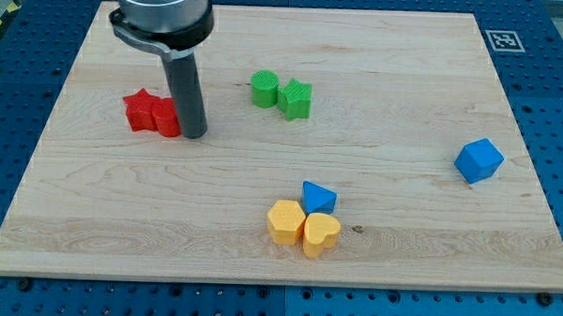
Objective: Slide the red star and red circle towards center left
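Observation:
The red star lies at the view's left on the wooden board. The red circle touches its right side and is partly hidden by my rod. My tip rests on the board right against the red circle's right side.
A green circle and a green star touch each other at upper centre. A blue cube sits at the right. A blue triangle, a yellow hexagon and a yellow heart cluster at bottom centre.

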